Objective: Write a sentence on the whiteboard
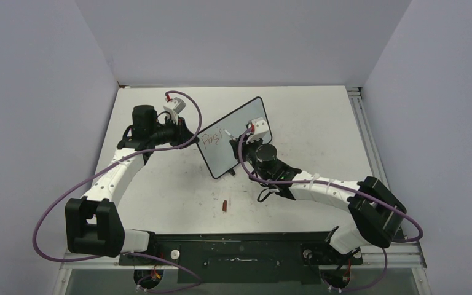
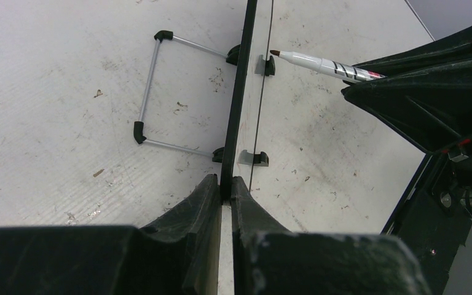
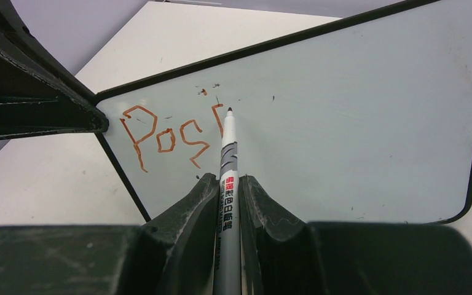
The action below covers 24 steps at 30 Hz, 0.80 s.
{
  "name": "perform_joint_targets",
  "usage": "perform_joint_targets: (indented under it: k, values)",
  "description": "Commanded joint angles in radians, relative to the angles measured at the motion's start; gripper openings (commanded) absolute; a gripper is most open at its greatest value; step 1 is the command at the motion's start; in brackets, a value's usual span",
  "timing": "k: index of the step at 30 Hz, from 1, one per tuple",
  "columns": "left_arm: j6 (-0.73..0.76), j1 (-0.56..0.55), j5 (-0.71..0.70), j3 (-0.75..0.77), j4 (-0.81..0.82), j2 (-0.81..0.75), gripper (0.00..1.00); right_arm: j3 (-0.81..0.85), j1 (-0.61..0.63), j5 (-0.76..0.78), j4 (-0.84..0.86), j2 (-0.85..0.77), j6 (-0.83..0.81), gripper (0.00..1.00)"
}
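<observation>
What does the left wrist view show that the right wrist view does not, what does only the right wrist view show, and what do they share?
Only the left wrist view: the whiteboard seen edge-on, the wire stand spread out behind it, and the left gripper from behind, shut on the board's edge.
Only the right wrist view: the board's face with the reddish letters "Pos" and a partial stroke, and the right gripper shut on the marker.
Both: the whiteboard, and the marker with its tip close to the board's face.
</observation>
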Motion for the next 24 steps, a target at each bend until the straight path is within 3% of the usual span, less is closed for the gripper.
perform_joint_targets:
  k: [1,24]
  values:
    - [0.021,0.004,0.005,0.034,0.022,-0.028,0.00,0.009,-0.011,0.011,0.050,0.017,0.003,0.05]
    - [0.022,0.005,0.005,0.037,0.021,-0.022,0.00,0.028,-0.023,0.018,0.072,0.071,0.007,0.05]
